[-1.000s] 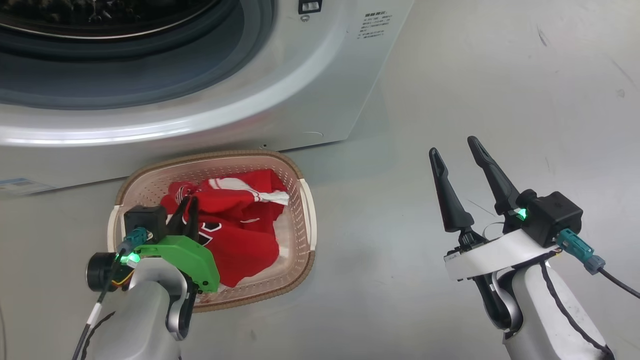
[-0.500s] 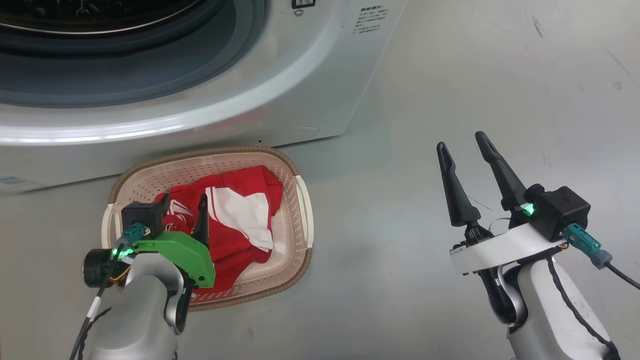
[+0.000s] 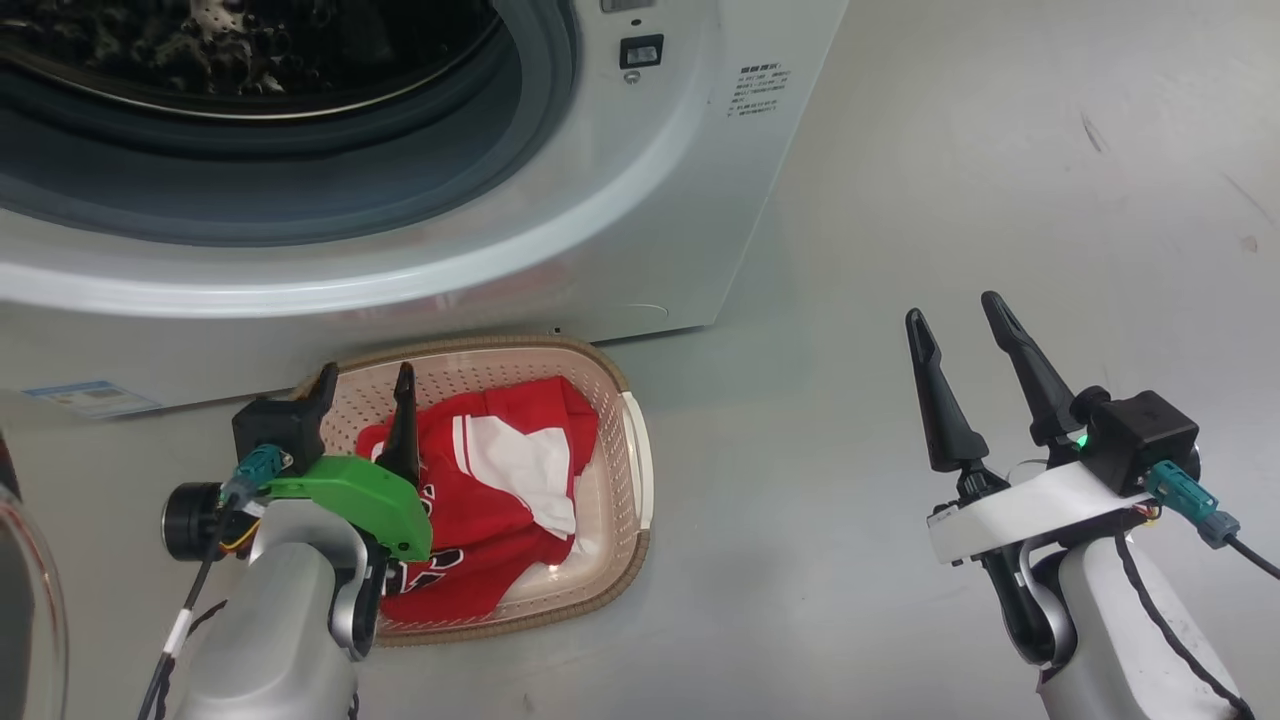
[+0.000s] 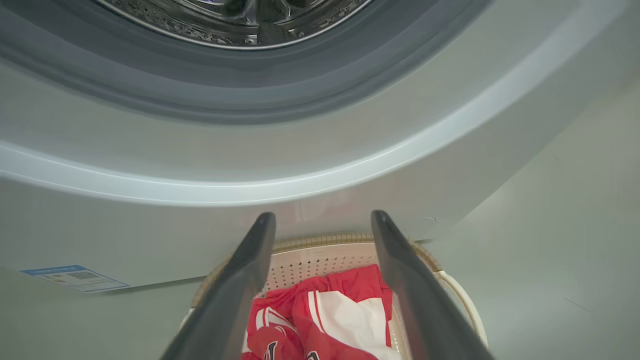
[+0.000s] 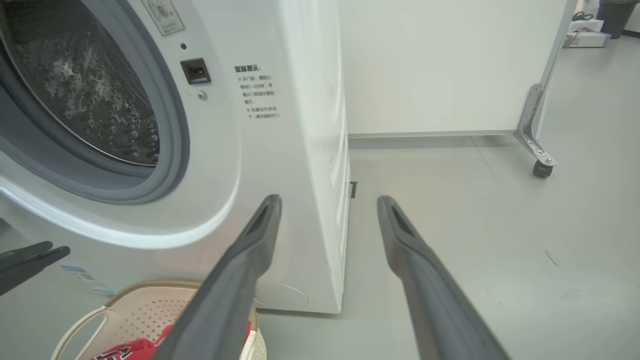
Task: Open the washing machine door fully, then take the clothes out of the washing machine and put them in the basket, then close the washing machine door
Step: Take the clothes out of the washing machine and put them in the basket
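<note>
Red jersey fabric, the clothes [image 3: 500, 480], lies crumpled inside the basket [image 3: 640, 470], which stands on the floor just before the washing machine [image 3: 640, 200], below its open mouth. The left gripper [image 3: 366, 372] hovers over the basket's left part, jaws wide, nothing between them and the fabric free beneath. The right gripper [image 3: 952, 308], equally wide and empty, hangs well off to the right over bare floor. What shows of the drum [image 3: 250, 50] looks empty, so closing up seems to be what remains. A curved glassy edge at the head view's lower left corner is probably the washing machine door [image 3: 25, 600], swung out to the robot's left. It lies left of the left gripper and far from the right one, so the left arm is nearer to push it rightward toward the opening.
</note>
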Tool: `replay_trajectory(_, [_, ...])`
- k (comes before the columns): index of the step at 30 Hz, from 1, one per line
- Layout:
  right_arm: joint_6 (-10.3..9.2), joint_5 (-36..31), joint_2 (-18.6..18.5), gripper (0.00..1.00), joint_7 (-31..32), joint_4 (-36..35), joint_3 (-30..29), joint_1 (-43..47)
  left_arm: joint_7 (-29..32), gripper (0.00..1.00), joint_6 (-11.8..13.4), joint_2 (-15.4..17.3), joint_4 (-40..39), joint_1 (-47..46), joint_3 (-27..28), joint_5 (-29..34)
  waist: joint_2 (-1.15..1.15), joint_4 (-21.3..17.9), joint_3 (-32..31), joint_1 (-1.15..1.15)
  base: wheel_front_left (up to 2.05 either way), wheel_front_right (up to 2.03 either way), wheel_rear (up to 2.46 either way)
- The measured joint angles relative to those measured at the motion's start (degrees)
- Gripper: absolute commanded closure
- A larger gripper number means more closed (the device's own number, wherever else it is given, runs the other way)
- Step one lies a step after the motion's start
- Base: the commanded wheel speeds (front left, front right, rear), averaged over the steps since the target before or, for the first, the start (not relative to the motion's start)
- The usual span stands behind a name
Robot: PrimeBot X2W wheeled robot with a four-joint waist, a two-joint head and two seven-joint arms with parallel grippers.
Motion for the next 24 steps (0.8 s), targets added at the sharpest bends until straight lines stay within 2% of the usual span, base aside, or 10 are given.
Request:
replay_trajectory(12, [-0.01, -0.6, -0.1, 0.00, 0.0, 1.1, 0.0, 3.3, -0.2, 0.00, 1.0, 0.3, -11.1, 4.5, 1.5, 3.8, 0.00, 1.7, -7.4, 0.00, 0.00, 0.00, 0.00])
replay_trajectory(24, [-0.66, -0.7, 0.0, 0.00, 0.0, 1.5, -0.3, 7.6, -0.2, 0.00, 2.7, 1.5, -20.3, 13.4, 2.9, 6.0, 0.00, 3.2, -14.7, 0.00, 0.00, 0.00, 0.00])
